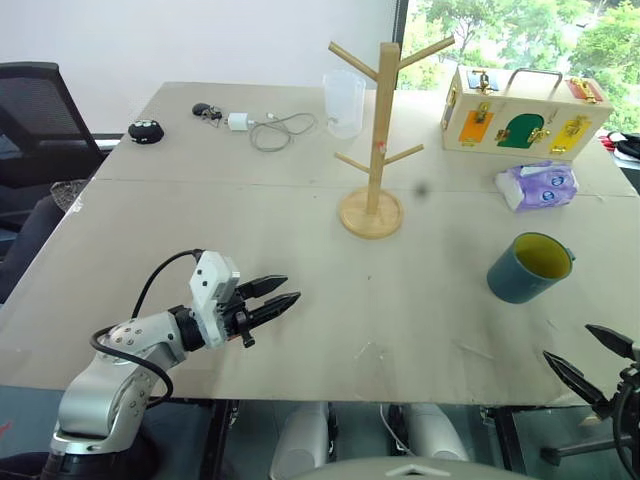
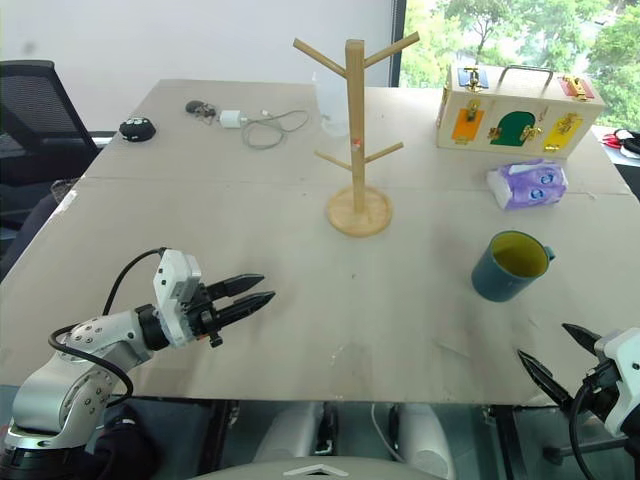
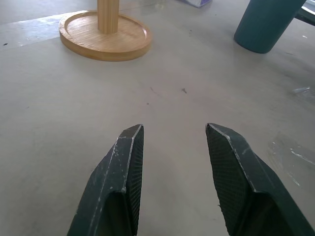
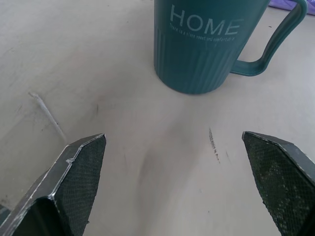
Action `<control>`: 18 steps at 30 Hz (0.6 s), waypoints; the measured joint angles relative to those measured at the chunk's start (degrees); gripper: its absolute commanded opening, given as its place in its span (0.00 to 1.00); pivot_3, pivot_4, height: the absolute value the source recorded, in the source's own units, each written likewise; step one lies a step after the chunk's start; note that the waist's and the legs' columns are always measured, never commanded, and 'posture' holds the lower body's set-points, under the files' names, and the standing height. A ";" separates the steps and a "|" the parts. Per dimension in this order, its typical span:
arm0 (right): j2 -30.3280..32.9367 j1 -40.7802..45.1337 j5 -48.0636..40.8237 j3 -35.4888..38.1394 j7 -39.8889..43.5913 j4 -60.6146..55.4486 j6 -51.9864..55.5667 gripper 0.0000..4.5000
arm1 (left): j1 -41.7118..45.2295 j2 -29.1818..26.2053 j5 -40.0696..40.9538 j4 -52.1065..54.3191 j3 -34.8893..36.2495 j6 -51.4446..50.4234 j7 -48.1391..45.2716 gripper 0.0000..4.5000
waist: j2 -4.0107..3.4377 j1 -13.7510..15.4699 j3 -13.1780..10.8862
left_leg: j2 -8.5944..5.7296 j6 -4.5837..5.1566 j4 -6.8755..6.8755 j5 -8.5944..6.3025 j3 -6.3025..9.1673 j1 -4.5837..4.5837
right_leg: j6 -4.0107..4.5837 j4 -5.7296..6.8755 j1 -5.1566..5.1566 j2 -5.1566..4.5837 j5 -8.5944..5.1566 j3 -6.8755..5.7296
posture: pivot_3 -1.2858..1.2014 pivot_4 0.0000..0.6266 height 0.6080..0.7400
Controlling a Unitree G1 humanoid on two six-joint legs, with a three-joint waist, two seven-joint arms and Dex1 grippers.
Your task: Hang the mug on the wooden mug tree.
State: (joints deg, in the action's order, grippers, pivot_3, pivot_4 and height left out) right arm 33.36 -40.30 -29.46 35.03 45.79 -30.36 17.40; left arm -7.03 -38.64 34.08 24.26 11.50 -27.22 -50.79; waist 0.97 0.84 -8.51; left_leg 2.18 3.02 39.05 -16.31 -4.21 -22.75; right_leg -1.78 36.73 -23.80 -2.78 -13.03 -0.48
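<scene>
The mug (image 4: 199,46), a ribbed teal cylinder with a yellow inside and "HOME" printed in pale capitals, stands upright on the matte grey counter (image 1: 300,220), just ahead of the right gripper (image 4: 182,157), whose textured black fingers are spread wide and grasp nothing. The left gripper (image 1: 272,299) hovers low over the counter's near edge with its fingers drawn close and empty. They point toward the wooden mug tree (image 1: 375,140), a light-wood post on a round base, well ahead.
</scene>
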 measured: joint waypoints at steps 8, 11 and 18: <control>6.29 16.63 -1.92 -0.13 -12.73 -4.75 14.26 1.00 | 7.78 -1.11 8.21 6.05 -0.17 -2.83 -2.30 0.45 | 0.03 -0.03 0.00 | -0.03 0.00 0.13 0.03 -0.07 0.09 | 0.01 0.05 0.06 -0.11 0.04 -0.12 | 0.52 0.24 1.00; 7.25 19.88 -2.94 -0.45 -14.21 -4.17 18.20 1.00 | 7.73 -3.14 10.44 7.12 -1.47 -3.54 -6.67 0.45 | 0.04 0.16 -0.01 | -0.05 -0.01 0.03 0.02 0.04 -0.02 | 0.03 0.05 0.02 0.21 0.02 -0.22 | 0.52 0.24 1.00; 7.40 25.60 -2.46 -2.10 -15.95 0.49 21.11 1.00 | 9.44 -4.99 14.51 9.85 -3.20 -5.21 -10.35 0.45 | 0.02 0.03 -0.03 | -0.08 0.00 0.02 0.02 -0.04 -0.05 | -0.08 0.00 0.02 0.31 -0.03 -0.18 | 0.52 0.24 1.00</control>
State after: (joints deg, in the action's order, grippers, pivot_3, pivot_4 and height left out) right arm 40.75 -14.70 -31.92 32.93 29.84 -29.88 38.51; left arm 2.42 -43.62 48.59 34.12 8.30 -32.43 -61.13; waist 0.98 0.87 -8.53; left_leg 2.10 3.02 39.06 -16.29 -4.24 -22.80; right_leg -1.86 36.73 -23.78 -2.46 -13.06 -0.65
